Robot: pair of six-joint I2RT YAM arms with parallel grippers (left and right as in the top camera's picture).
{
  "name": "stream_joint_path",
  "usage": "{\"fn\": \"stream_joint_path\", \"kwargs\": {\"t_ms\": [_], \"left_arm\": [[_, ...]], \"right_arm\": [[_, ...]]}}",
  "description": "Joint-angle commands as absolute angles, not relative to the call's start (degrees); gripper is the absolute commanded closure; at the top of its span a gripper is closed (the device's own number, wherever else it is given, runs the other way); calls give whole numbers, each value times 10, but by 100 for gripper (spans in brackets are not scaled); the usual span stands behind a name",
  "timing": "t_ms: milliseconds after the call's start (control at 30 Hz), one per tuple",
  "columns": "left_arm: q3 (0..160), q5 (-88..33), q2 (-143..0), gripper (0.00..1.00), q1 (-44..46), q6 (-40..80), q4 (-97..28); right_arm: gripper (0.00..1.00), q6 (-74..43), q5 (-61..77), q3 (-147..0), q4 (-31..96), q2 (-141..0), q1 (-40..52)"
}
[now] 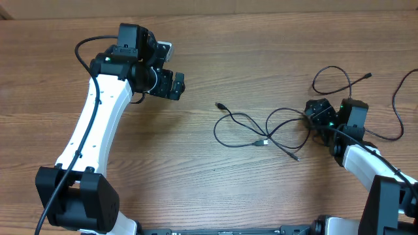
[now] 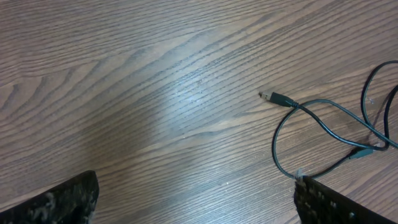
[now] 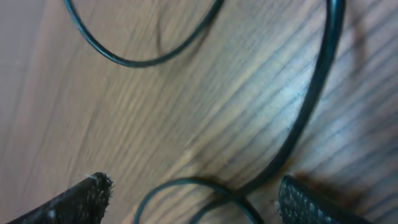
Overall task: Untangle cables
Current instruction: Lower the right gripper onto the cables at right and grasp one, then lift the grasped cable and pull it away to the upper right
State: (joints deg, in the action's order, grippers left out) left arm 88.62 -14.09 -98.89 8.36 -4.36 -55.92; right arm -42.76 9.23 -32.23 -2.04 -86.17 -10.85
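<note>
Nearest the robot's base, the right gripper [image 3: 193, 199] sits low over the brown wood-grain table [image 1: 215, 189] with its two black fingers spread wide. One strand of the thin black cables [image 3: 311, 112] curves down between them and is not pinched. Just left of it the cables lie loose at mid-table in a few crossing loops, with a small plug tip [image 2: 273, 97] ending the leftmost strand, while another thin black strand [image 1: 359, 79] loops just beyond the right gripper. Farthest out, the left gripper [image 2: 196, 199] hovers over bare wood near that plug tip, fingers spread wide and holding nothing.
</note>
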Motion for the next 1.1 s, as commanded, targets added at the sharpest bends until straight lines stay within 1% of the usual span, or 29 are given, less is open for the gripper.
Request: {"fn": "stream_joint_path", "kwargs": {"t_ms": [0, 67, 133, 167, 233, 267, 433, 500, 533, 567, 600, 633, 700, 767, 833, 900, 967, 1067], "left_arm": [[887, -140, -977, 0, 81, -34, -559], [887, -140, -977, 0, 81, -34, -559], [887, -140, -977, 0, 81, -34, -559], [887, -140, -977, 0, 81, -34, -559], [887, -140, -977, 0, 81, -34, -559], [887, -140, -977, 0, 81, -34, -559], [887, -140, -977, 0, 81, -34, -559], [887, -140, -977, 0, 81, -34, -558], [887, -140, -977, 0, 81, -34, -559], [887, -140, -977, 0, 81, -34, -559], [887, -140, -977, 0, 81, -34, -559], [887, -140, -977, 0, 81, -34, -559], [887, -140, -977, 0, 81, -34, -559], [887, -140, -977, 0, 81, -34, -559], [887, -140, -977, 0, 81, -34, -559], [887, -140, -977, 0, 81, -34, -559], [887, -140, -977, 0, 81, -34, -559], [887, -140, -977, 0, 81, -34, -559]], "right_arm": [[14, -417, 70, -325, 33, -842, -110], [13, -417, 44, -325, 72, -839, -110], [3, -417, -24, -325, 81, -840, -110], [0, -417, -76, -325, 74, -843, -110], [0, -396, -105, -325, 53, -852, -110], [0, -383, -98, -325, 39, -860, -110], [0, -372, -29, -325, -54, -952, -110], [2, -372, -6, -325, -84, -973, -110], [8, -372, 17, -325, -111, -988, -110], [11, -372, 30, -325, -125, -995, -110], [30, -372, 63, -325, -156, -1005, -110], [53, -372, 76, -325, -168, -1005, -110], [96, -372, 152, -342, -169, -992, -110], [96, -372, 191, -359, -152, -968, -110], [96, -361, 192, -393, -101, -919, -110], [96, -337, 192, -442, -22, -870, -110], [96, -298, 192, -538, 111, -801, -110], [96, -270, 192, -650, 219, -757, -110]]}}
